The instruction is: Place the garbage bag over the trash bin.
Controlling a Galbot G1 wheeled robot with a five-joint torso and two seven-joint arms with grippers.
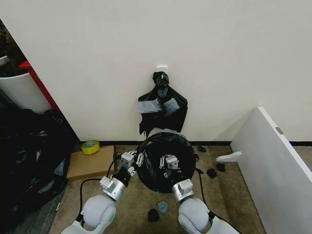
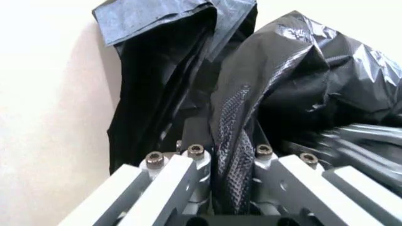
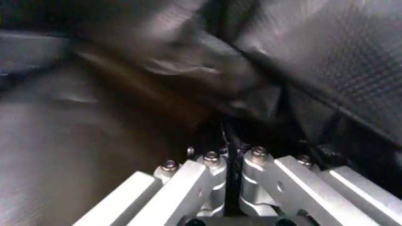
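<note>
Now the garbage bag drapes over the trash bin by the far wall. The left gripper pinches the bag's left rim; the right gripper is closed on plastic inside the mouth. A taped black bundle hangs just behind, a tape roll lies left, and a white board leans right.

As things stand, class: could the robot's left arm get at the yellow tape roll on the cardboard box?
Probably not yet: the left pincer is shut on the garbage bag. The tape roll lies unobstructed to its left.
</note>
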